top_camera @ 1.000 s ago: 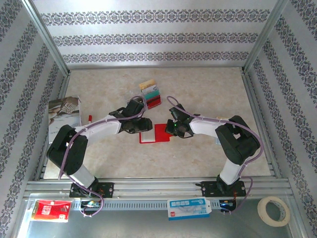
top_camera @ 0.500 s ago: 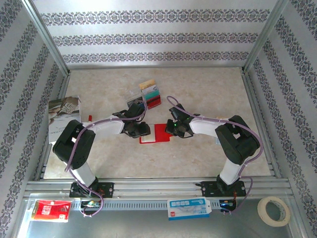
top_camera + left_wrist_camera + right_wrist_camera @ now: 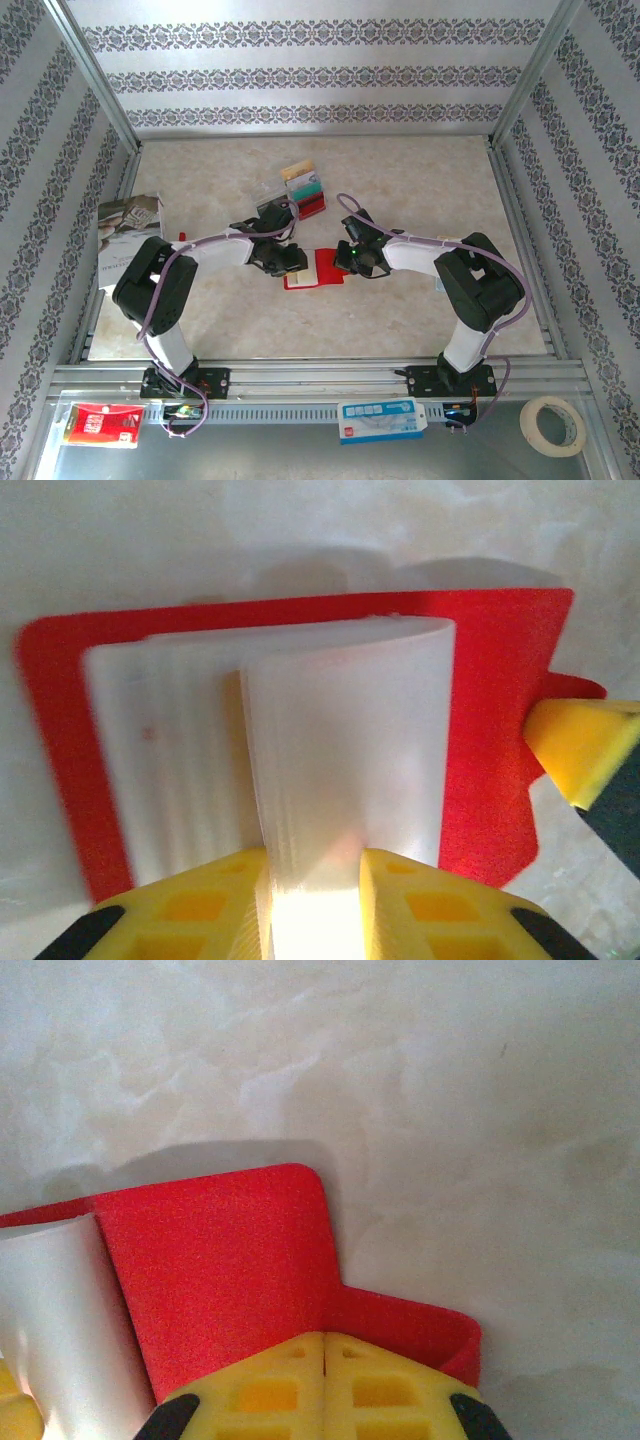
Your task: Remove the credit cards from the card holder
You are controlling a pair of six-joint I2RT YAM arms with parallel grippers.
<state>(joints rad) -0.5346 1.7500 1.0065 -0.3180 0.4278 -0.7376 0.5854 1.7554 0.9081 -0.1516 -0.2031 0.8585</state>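
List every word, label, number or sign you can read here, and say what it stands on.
No text can be read.
Magazine: cover print too small to read.
Red-and-white packet: markings too blurred to read.
Blue-and-white box: print too small to read.
Credit cards: any print too small to tell.
Card holder: no lettering shows on its red cover or pale pockets.

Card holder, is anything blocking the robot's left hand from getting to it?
No, nothing visible is in the way. The left hand is pinching the pale clear pocket of the open red card holder, and the right hand is clamped on its red cover edge.
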